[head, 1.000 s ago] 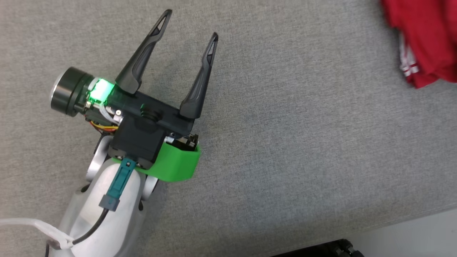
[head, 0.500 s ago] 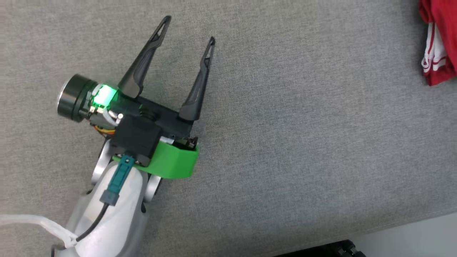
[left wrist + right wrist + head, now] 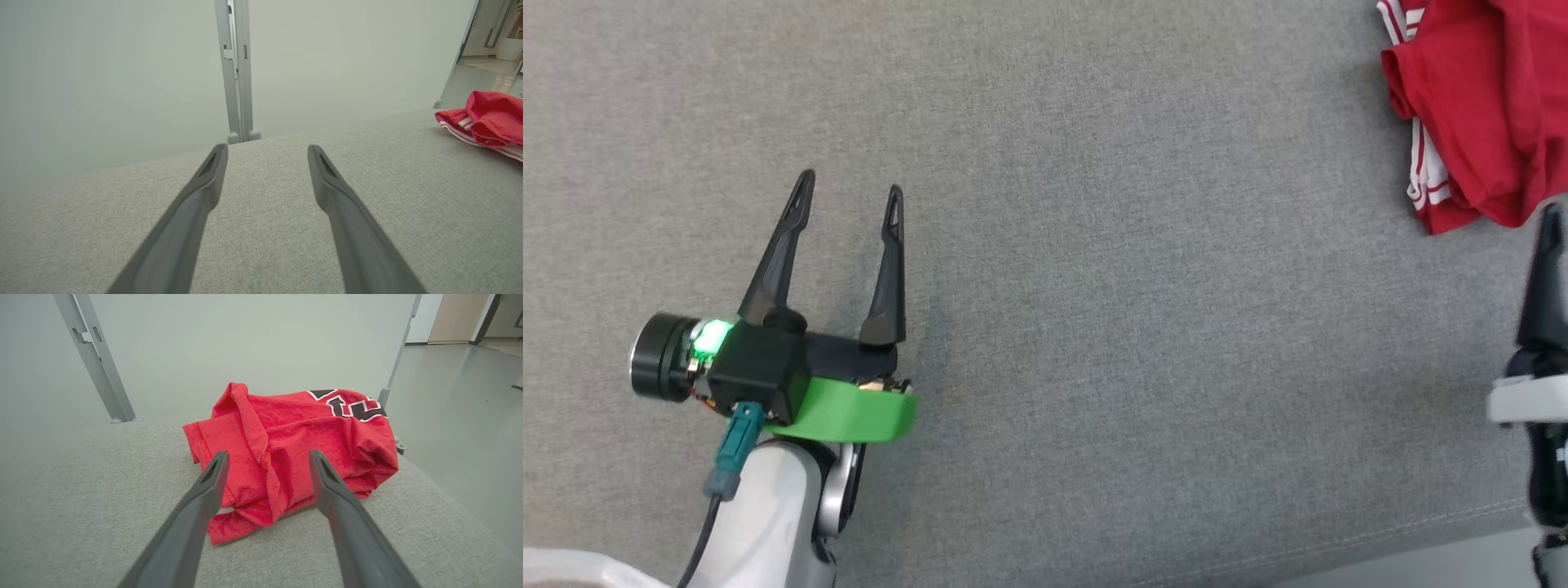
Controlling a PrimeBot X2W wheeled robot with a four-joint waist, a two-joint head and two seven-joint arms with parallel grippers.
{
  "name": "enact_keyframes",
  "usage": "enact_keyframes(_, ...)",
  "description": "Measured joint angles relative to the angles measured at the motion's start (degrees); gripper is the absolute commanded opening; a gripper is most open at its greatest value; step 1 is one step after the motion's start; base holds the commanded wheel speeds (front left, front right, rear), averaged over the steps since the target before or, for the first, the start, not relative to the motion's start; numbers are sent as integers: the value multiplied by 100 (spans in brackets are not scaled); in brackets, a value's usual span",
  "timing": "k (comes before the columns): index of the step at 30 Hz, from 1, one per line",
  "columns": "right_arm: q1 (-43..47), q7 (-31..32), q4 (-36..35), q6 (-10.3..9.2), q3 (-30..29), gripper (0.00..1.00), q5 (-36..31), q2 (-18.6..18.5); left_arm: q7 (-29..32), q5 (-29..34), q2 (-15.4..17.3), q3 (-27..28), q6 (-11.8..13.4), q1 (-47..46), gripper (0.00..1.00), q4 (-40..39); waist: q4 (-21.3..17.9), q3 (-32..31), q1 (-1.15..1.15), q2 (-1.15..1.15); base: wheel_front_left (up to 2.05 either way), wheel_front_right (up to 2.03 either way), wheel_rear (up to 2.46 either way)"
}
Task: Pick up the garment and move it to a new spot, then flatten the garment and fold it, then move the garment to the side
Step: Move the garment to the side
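Observation:
The garment [image 3: 1478,106] is a red shirt with white-striped trim and dark lettering, lying crumpled at the far right of the grey padded surface [image 3: 1135,327]. My right gripper [image 3: 268,454] is open, its fingertips just over the near edge of the garment [image 3: 294,428] with nothing pinched between them. One of its fingers [image 3: 1545,278] shows blurred at the right edge of the head view, just below the shirt. My left gripper [image 3: 849,186] is open and empty over bare surface at the lower left, far from the garment [image 3: 488,116]. Its fingertips stand wide apart in the left wrist view [image 3: 266,149].
The grey surface ends in a front edge [image 3: 1421,543] at the lower right, with pale floor beyond. Behind the far edge stand a metal post [image 3: 235,81] and a pale wall. To the right of the garment the surface drops to the floor [image 3: 470,396].
The head camera has shifted. My left gripper has drawn back and turned more upright in the picture. A finger of my right gripper has come into view at the right edge, and that gripper has opened.

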Motion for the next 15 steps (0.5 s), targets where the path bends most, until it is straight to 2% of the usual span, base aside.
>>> enact_keyframes(6,460,201,-626,0,734,100,-261,558,-124,-303,94,419,223,561,100,250,188,-533,0,0,0,0,0)
enact_keyframes(10,691,393,-865,0,944,100,-339,690,-196,-461,130,667,299,893,100,408,344,-836,0,0,0,0,0)
enact_keyframes(15,977,631,-1057,0,1046,100,-468,786,-232,-557,199,756,242,1332,100,511,531,-1239,0,0,0,0,0)
